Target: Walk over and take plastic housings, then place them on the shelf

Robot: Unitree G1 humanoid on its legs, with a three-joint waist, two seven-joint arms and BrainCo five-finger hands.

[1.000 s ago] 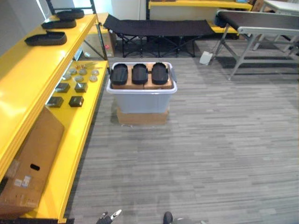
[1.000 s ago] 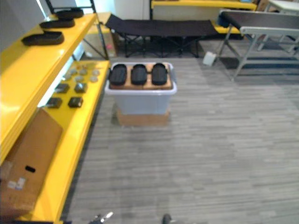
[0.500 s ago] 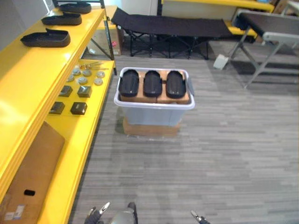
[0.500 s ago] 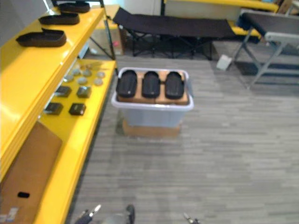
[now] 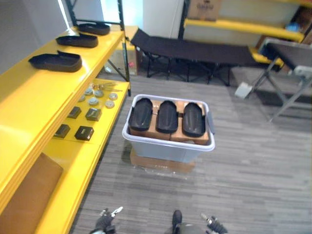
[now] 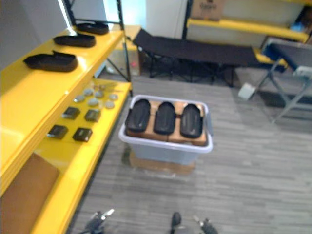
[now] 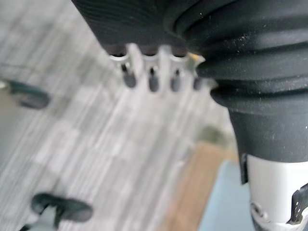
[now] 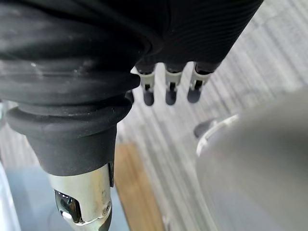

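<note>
Our left hand (image 7: 153, 83) and right hand (image 8: 169, 94) hang relaxed and empty, well apart from three black plastic housings (image 5: 166, 117) lying side by side in the grey bin (image 5: 165, 150) straight ahead, long axes pointing away, yellow shelf (image 5: 29, 112) leftward.

You see three black, oval, tray-like housings (image 5: 167, 117) lying flat, side by side, at the centre of the frame. They rest open side up on brown blocks (image 5: 149, 133) in a grey bin (image 5: 168, 148). Three more housings (image 5: 56, 61) lie spaced apart in a row on the top board of the yellow shelf (image 5: 29, 102) at upper left.
</note>
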